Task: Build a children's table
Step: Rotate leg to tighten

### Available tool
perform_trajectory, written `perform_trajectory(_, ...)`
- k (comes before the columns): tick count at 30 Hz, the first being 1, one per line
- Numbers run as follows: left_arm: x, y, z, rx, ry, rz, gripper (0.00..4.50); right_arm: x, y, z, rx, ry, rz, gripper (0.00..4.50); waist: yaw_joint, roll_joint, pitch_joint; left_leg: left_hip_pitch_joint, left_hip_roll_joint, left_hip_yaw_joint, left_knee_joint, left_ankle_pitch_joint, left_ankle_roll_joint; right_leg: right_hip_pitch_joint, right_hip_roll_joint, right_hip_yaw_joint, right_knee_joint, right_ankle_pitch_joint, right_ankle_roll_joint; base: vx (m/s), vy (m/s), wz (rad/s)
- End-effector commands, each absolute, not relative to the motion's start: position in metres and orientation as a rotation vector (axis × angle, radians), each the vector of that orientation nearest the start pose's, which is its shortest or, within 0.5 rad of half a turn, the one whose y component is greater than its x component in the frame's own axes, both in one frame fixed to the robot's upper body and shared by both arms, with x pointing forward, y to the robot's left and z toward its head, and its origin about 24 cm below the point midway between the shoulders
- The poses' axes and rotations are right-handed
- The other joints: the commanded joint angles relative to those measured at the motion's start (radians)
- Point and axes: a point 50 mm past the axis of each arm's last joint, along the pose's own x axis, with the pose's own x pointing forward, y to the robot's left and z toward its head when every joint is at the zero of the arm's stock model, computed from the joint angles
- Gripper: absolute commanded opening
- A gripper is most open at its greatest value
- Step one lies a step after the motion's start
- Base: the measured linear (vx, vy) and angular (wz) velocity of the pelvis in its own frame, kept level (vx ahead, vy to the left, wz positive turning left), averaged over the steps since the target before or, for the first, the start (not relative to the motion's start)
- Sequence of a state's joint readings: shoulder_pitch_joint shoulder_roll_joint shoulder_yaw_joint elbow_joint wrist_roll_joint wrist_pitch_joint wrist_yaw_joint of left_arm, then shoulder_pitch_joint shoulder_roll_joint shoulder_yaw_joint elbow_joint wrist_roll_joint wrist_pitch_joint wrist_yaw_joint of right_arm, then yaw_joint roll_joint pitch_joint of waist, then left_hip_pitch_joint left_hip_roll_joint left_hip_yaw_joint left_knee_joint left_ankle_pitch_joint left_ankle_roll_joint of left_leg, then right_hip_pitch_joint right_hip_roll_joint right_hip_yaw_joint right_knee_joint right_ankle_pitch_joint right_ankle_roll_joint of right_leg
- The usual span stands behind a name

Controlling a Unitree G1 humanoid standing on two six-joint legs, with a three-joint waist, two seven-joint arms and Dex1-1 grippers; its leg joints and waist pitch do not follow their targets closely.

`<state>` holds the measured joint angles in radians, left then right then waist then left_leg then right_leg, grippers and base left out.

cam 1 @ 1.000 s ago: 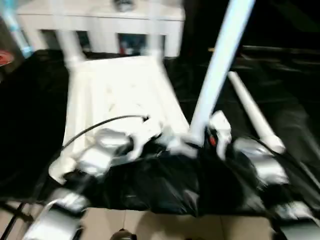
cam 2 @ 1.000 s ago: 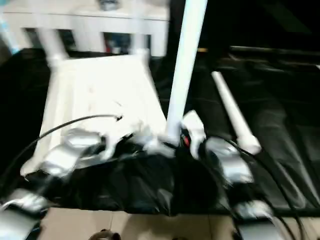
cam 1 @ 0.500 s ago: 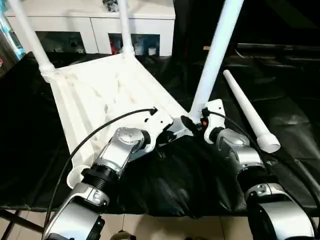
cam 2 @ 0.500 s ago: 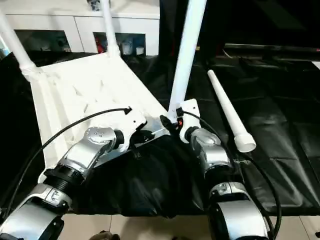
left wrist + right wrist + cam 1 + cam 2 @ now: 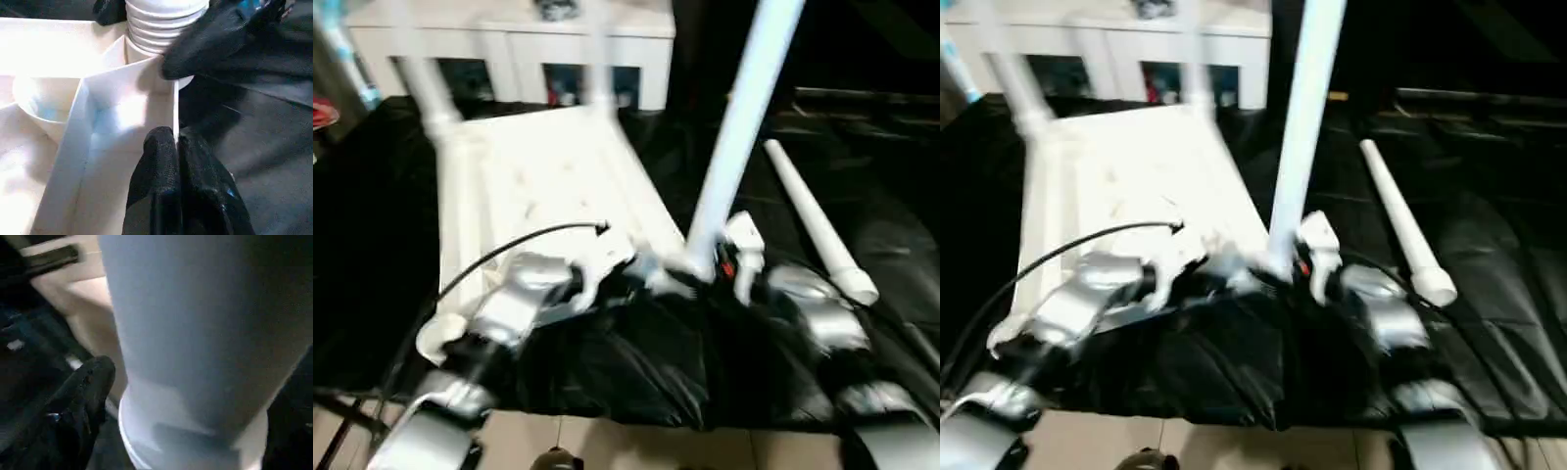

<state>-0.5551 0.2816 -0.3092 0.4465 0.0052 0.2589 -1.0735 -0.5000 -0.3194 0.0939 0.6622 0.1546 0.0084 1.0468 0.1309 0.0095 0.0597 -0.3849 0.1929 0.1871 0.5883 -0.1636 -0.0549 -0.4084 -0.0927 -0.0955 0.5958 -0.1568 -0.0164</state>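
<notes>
The children's table lies upside down on black cloth, its white top point(image 5: 538, 166) ribbed. Two legs point(image 5: 431, 93) point(image 5: 599, 59) stand in the far corners. A third leg point(image 5: 739, 127) stands upright in the near right corner socket. My right gripper point(image 5: 715, 264) is open around that leg's base point(image 5: 195, 333), and one black finger point(image 5: 83, 396) stands clear of it. My left gripper point(image 5: 177, 147) is shut on the top's thin rim point(image 5: 175, 107) right beside that socket. A loose leg point(image 5: 813, 220) lies on the cloth to the right.
A white cabinet point(image 5: 509, 39) with glass doors stands behind the table top. Black cloth point(image 5: 607, 362) covers the work surface and hangs over its near edge, with tiled floor point(image 5: 636, 441) below. A black cable point(image 5: 509, 250) arcs over my left forearm.
The head camera has swung, so the whole picture shifted and blurred. Both grippers stay at the near right corner. My right gripper's fingers have spread wider around the leg's base.
</notes>
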Motion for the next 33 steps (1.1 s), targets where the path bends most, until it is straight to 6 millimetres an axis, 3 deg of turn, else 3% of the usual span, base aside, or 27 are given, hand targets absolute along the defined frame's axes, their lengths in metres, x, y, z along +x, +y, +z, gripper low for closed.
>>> perform_trajectory(1,0.303,0.079,0.079,0.301,0.265,-1.457,0.0,0.302,-0.154,0.036,-0.115,0.318,1.202,4.02,-0.002,-0.004,-0.075,0.022,0.046,-0.013,-0.066,-0.241,0.066,0.053,-0.062,0.05,-0.067,-0.261,-0.211,0.0,0.0,0.0)
perform_trajectory(4,0.3,0.084,0.079,0.305,0.28,-1.505,0.0,0.293,-0.158,0.037,-0.142,0.345,1.28,4.02,0.008,-0.005,-0.073,0.028,0.048,-0.013,-0.068,-0.271,0.054,0.047,-0.065,0.052,-0.075,-0.318,-0.192,0.0,0.0,0.0)
perform_trajectory(7,0.299,0.087,0.079,0.303,0.296,-1.522,0.0,0.288,-0.161,0.036,-0.152,0.37,1.324,4.02,0.01,-0.005,-0.072,0.027,0.048,-0.015,-0.071,-0.278,0.045,0.047,-0.065,0.052,-0.076,-0.336,-0.187,0.0,0.0,0.0)
perform_trajectory(8,0.298,0.089,0.079,0.305,0.305,-1.529,0.0,0.286,-0.161,0.037,-0.159,0.379,1.342,3.74,0.011,-0.005,-0.073,0.027,0.048,-0.015,-0.071,-0.279,0.044,0.046,-0.066,0.052,-0.077,-0.339,-0.186,0.0,0.0,0.0)
perform_trajectory(11,0.297,0.092,0.078,0.306,0.324,-1.552,0.0,0.284,-0.162,0.038,-0.173,0.38,1.366,3.53,0.011,-0.005,-0.072,0.027,0.047,-0.017,-0.071,-0.288,0.035,0.047,-0.068,0.051,-0.08,-0.364,-0.176,0.0,0.0,0.0)
perform_trajectory(19,0.297,0.094,0.077,0.304,0.337,-1.552,0.0,0.28,-0.16,0.039,-0.159,0.392,1.385,2.87,0.012,-0.005,-0.075,0.026,0.048,-0.016,-0.07,-0.263,0.04,0.048,-0.066,0.052,-0.073,-0.311,-0.193,0.0,0.0,0.0)
perform_trajectory(23,0.297,0.093,0.076,0.3,0.334,-1.533,0.0,0.279,-0.157,0.036,-0.137,0.396,1.376,2.78,0.012,-0.006,-0.075,0.023,0.047,-0.016,-0.069,-0.256,0.043,0.05,-0.067,0.051,-0.072,-0.314,-0.192,0.0,0.0,0.0)
perform_trajectory(26,0.302,0.089,0.076,0.301,0.318,-1.475,0.0,0.284,-0.152,0.033,-0.104,0.382,1.309,2.77,0.01,-0.006,-0.074,0.025,0.047,-0.017,-0.07,-0.269,0.037,0.048,-0.067,0.051,-0.075,-0.338,-0.186,0.0,0.0,0.0)
perform_trajectory(27,0.307,0.085,0.077,0.297,0.306,-1.423,0.0,0.292,-0.15,0.03,-0.107,0.37,1.216,2.77,0.008,-0.008,-0.073,0.024,0.046,-0.018,-0.071,-0.275,0.031,0.049,-0.069,0.05,-0.077,-0.353,-0.182,0.0,0.0,0.0)
perform_trajectory(31,0.317,0.075,0.079,0.279,0.291,-1.32,0.0,0.311,-0.145,0.023,-0.098,0.379,0.967,2.76,-0.022,-0.01,-0.069,0.017,0.04,-0.027,-0.076,-0.308,-0.004,0.055,-0.072,0.044,-0.084,-0.431,-0.151,0.0,0.0,0.0)
perform_trajectory(33,0.324,0.067,0.08,0.261,0.286,-1.236,0.0,0.32,-0.14,0.019,-0.062,0.382,0.855,2.76,-0.034,-0.01,-0.068,0.024,0.036,-0.024,-0.072,-0.327,-0.003,0.047,-0.07,0.044,-0.092,-0.458,-0.147,0.0,0.0,0.0)
